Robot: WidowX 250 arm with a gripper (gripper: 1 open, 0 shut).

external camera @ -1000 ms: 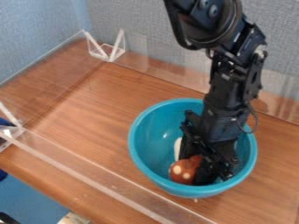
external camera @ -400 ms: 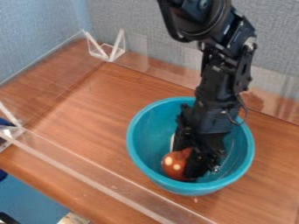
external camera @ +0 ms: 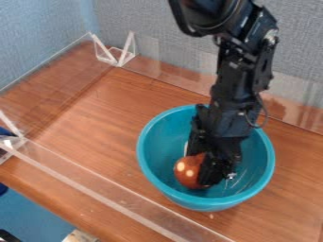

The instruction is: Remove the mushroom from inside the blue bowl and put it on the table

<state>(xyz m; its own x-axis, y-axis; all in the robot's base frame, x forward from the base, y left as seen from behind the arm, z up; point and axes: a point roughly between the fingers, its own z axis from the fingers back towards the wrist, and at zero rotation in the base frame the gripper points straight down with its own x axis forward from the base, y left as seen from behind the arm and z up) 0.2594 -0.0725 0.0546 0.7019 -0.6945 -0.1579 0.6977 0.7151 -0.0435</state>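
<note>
The 1 table [external camera: 82, 104] spreads beneath and around the jaws, and on it the blue bowl [external camera: 161, 178] encircles them. The gripper [external camera: 212, 172] points down inside, by the mushroom [external camera: 190, 170], which sits in the bowl on the camera's left side of the jaws, its spotted cap towards the camera. Whether they grasp it or stand apart, I cannot tell; the lift turns on that 1 sideways relation.

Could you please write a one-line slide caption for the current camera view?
The arm's jaws reach into the blue bowl beside the mushroom.
</note>
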